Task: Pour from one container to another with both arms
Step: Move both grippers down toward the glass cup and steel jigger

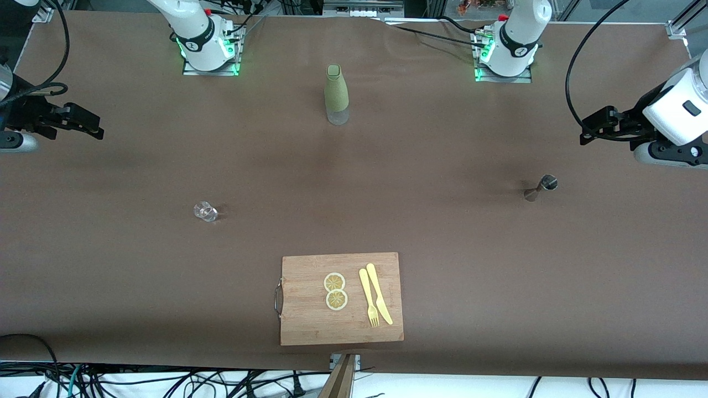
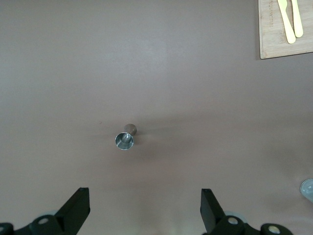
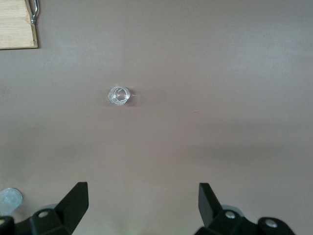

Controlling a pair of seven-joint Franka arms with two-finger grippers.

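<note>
You are hovering both tools spread wide, gripping nothing: the left tool (image 2: 145, 210) is hanging above the metal cup (image 1: 541, 188) at mid-right, the right tool (image 3: 143, 208) above the glass (image 1: 205, 211) at mid-left (each arm nearest its own).

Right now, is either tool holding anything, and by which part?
Nothing is held. The left tool hangs open over bare table near the metal jigger; the right tool hangs open near the small glass.

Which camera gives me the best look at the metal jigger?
The left wrist view: the metal jigger stands upright, seen straight down its open mouth, ahead of the open left gripper. The front view shows it small and side-on. The right wrist view misses it.
</note>
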